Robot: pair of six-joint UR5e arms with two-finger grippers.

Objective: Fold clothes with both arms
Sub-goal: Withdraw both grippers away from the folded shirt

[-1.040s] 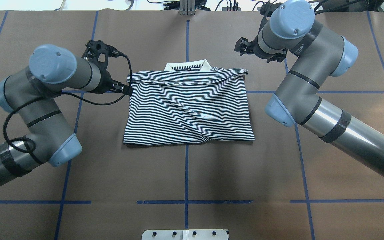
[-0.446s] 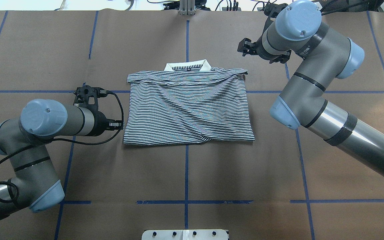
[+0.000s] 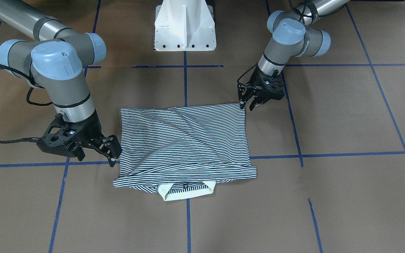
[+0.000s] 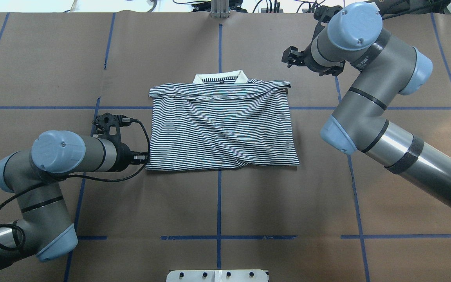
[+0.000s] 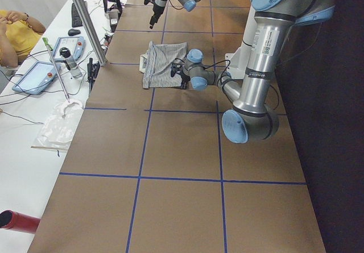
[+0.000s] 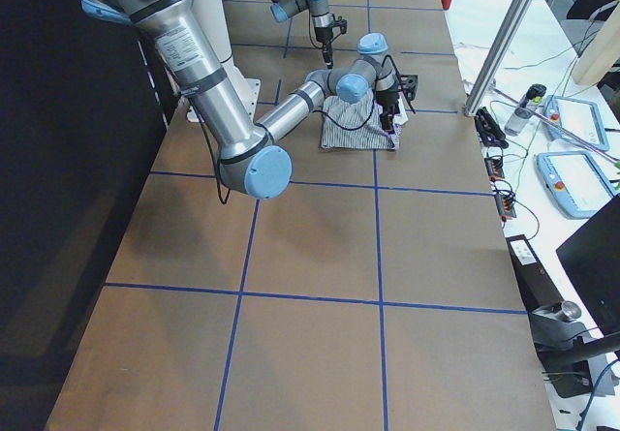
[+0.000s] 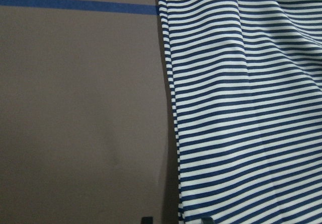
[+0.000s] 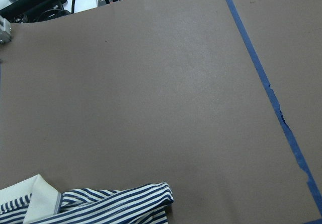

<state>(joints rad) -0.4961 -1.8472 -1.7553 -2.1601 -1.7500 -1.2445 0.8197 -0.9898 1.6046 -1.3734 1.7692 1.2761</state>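
The shirt lies half-folded in the middle of the surface. Left fingers are parted and empty at its robot-side corner. Right fingers are parted and empty beside the collar end. We judge both staged for the next fold.

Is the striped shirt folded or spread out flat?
Folded: the shirt forms a compact, creased, layered rectangle, with its collar peeking from one edge.
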